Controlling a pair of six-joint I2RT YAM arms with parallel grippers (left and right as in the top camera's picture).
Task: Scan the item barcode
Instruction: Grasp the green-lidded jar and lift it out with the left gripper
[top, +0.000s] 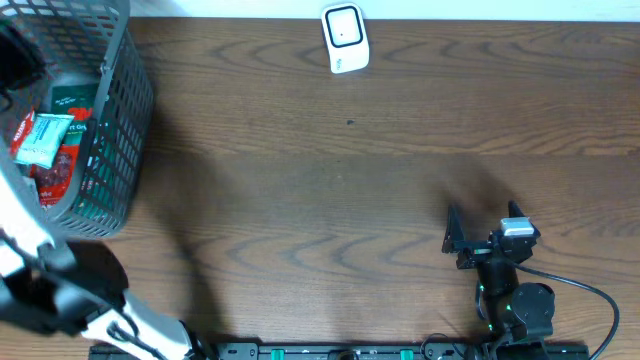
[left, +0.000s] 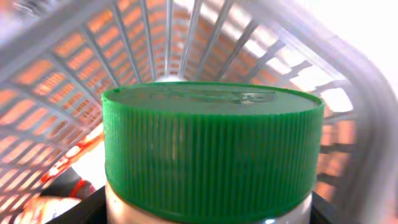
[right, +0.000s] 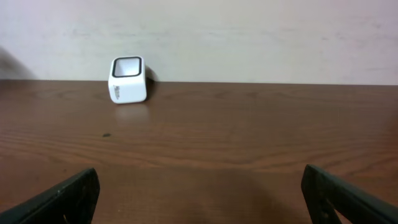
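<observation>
Early going here: the scan is not done, and the item has not left the basket at the far left of the bench. The left arm reaches into that basket, and from its wrist camera the view is almost all jar: a green ribbed lid on a pale body, basket bars fanning out behind it and red packaging down in the lower left corner. The left claw brackets the jar, one dark finger showing at the lower left and the other at the lower right, both lying flush against the pale body. So I read it as partly closed and clamped on the jar below the lid, though the contact line sits at the bottom edge of the view and how firm the grip is cannot be judged. No barcode shows on the jar from this angle. The scanner, a small white box with a dark window, stands at the far edge of the bench, well apart from the basket. What is left, by my reckoning: lift the jar clear, carry it across, and turn its label to that window. The right claw hangs spread wide and empty over bare wood, facing the scanner and touching nothing.
</observation>
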